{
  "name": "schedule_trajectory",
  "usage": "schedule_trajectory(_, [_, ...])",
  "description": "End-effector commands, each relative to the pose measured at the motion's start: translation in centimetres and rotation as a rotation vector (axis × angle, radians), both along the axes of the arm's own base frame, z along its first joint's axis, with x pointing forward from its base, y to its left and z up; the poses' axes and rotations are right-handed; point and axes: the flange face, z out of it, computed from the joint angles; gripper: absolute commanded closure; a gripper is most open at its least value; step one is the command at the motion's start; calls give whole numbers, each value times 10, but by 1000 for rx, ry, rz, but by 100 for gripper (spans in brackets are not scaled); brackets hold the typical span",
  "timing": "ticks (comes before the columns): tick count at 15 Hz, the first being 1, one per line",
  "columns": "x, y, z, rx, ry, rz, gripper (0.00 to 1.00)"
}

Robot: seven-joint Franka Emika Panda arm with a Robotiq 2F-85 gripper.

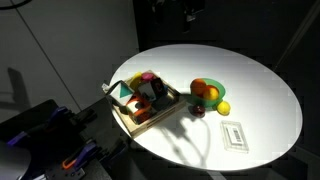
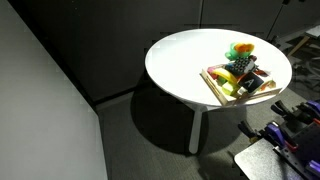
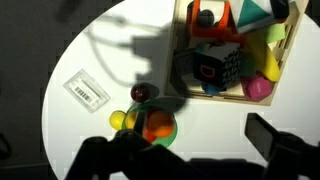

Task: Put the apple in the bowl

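The apple [image 3: 142, 93], small and dark red, lies on the white table just outside the green bowl [image 3: 172, 132], touching or nearly touching its rim. In an exterior view it is a dark spot [image 1: 197, 111] beside the bowl [image 1: 212, 87]. The bowl holds orange fruit [image 3: 160, 123]. A yellow lemon [image 3: 120, 121] lies against the bowl's other side. My gripper [image 3: 195, 147] hangs high above the table, open and empty, its dark fingers at the bottom of the wrist view. The bowl also shows in an exterior view [image 2: 240, 47].
A square wooden tray [image 3: 228, 92] of coloured blocks stands close to the bowl, also seen in both exterior views [image 1: 128, 118] [image 2: 212, 82]. A white label card [image 3: 88, 90] lies near the apple. The round table's edge [image 3: 50, 100] curves just beyond the card.
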Motion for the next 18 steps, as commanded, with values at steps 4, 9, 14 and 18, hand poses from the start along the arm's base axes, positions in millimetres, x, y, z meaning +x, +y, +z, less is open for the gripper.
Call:
schedule_trajectory(4, [20,-30,-7,-59,-88,25,0])
schedule_trajectory(9, [17,-23,-14,-55,-74,11,0])
schedule_trajectory(14, [20,-28,-16,-50,-65,-3,0])
schedule_trajectory(18, [28,-45,-38,-40,-28,-33,0])
